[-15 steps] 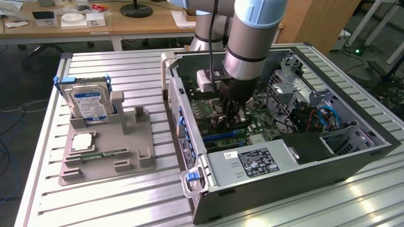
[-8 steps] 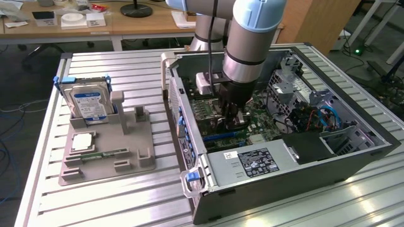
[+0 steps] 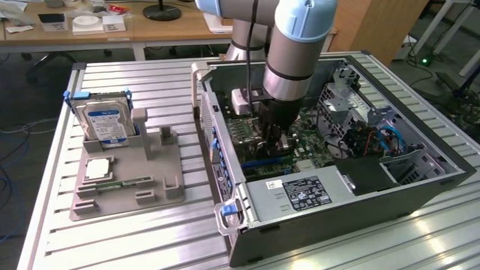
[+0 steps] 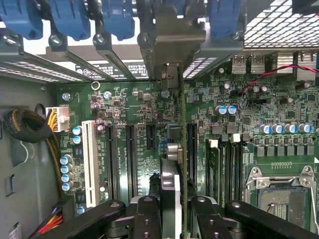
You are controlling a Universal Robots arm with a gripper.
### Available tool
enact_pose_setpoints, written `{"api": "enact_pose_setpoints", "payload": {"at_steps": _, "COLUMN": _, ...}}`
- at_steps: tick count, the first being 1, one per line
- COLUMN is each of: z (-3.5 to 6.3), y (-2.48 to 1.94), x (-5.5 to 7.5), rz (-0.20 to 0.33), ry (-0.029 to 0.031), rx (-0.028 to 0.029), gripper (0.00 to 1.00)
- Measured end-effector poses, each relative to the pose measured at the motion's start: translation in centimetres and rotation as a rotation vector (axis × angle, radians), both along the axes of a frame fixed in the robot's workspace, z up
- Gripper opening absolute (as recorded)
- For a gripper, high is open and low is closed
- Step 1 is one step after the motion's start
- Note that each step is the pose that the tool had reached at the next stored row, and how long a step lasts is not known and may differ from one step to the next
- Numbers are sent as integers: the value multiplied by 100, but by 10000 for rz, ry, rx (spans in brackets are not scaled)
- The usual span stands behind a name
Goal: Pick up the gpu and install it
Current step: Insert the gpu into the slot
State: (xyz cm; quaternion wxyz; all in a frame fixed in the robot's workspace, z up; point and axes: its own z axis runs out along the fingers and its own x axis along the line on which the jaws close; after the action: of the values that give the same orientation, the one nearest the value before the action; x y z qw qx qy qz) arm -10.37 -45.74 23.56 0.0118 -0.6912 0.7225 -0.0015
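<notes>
Exterior view. The arm [image 3: 289,50] descends from the upper centre of the frame into an open computer case [image 3: 338,163] lying on a slatted metal table [image 3: 135,230]. The gripper [image 3: 274,147] sits low inside the case, directly above the green motherboard [image 3: 307,143], at mid-frame. The fingers are dark against the board and their hold cannot be made out from this angle. A grey power supply with a label [image 3: 300,194] occupies the near end of the case. At the frame's left, a grey parts holder [image 3: 123,180] rests on the table; a silver hard drive with a blue and white label [image 3: 109,126] stands upright in it, and a short green memory stick [image 3: 120,184] lies flat lower down.

Wrist view. The gripper [image 4: 172,209] appears at lower centre, its black fingers [image 4: 147,219] drawn in partway on the gpu [image 4: 180,164], which is clamped between them. The card is seen edge-on as a thin green blade with a dark cooler on one face, running from the fingers up the middle of the frame to a metal bracket [image 4: 169,77] at the case's rear slot openings. It stands upright over the motherboard [image 4: 124,104], in line with the black expansion slots [image 4: 130,159]; whether its edge is seated in a slot cannot be determined. A white slot [image 4: 90,162] lies to the left, and an empty processor socket [image 4: 279,196] at lower right.
</notes>
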Motion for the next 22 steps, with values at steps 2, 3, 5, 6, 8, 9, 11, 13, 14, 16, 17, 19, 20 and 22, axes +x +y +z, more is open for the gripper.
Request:
{"api": "enact_pose_setpoints", "payload": {"at_steps": 2, "z": -18, "y": 4, "x": 0, "rz": 1, "ry": 0, "rx": 1, "gripper": 28}}
{"api": "enact_pose_setpoints", "payload": {"at_steps": 3, "z": -26, "y": 5, "x": 0, "rz": 1, "ry": 0, "rx": 2, "gripper": 28}}
{"api": "enact_pose_setpoints", "payload": {"at_steps": 5, "z": -36, "y": 6, "x": 0, "rz": 1, "ry": 1, "rx": 1, "gripper": 28}}
{"api": "enact_pose_setpoints", "payload": {"at_steps": 6, "z": -37, "y": 5, "x": 0, "rz": 1, "ry": 1, "rx": 0, "gripper": 28}}
{"api": "enact_pose_setpoints", "payload": {"at_steps": 8, "z": -39, "y": 6, "x": -1, "rz": 0, "ry": 1, "rx": 1, "gripper": 28}}
{"api": "enact_pose_setpoints", "payload": {"at_steps": 9, "z": -41, "y": 6, "x": -2, "rz": 1, "ry": 1, "rx": 1, "gripper": 28}}
{"api": "enact_pose_setpoints", "payload": {"at_steps": 11, "z": -46, "y": 6, "x": -3, "rz": 1, "ry": 1, "rx": 1, "gripper": 28}}
{"api": "enact_pose_setpoints", "payload": {"at_steps": 13, "z": -59, "y": 6, "x": -4, "rz": 1, "ry": 1, "rx": 0, "gripper": 28}}
{"api": "enact_pose_setpoints", "payload": {"at_steps": 14, "z": -63, "y": 5, "x": -4, "rz": 2, "ry": 3, "rx": -1, "gripper": 28}}
{"api": "enact_pose_setpoints", "payload": {"at_steps": 16, "z": -65, "y": 5, "x": -5, "rz": 1, "ry": 3, "rx": -1, "gripper": 28}}
{"api": "enact_pose_setpoints", "payload": {"at_steps": 17, "z": -64, "y": 5, "x": -5, "rz": 1, "ry": 2, "rx": 2, "gripper": 28}}
{"api": "enact_pose_setpoints", "payload": {"at_steps": 19, "z": -42, "y": 8, "x": -4, "rz": 0, "ry": -8, "rx": 29, "gripper": 28}}
{"api": "enact_pose_setpoints", "payload": {"at_steps": 20, "z": -20, "y": 7, "x": -4, "rz": -1, "ry": -3, "rx": 24, "gripper": 28}}
{"api": "enact_pose_setpoints", "payload": {"at_steps": 22, "z": 11, "y": 6, "x": -5, "rz": -1, "ry": 3, "rx": 20, "gripper": 28}}
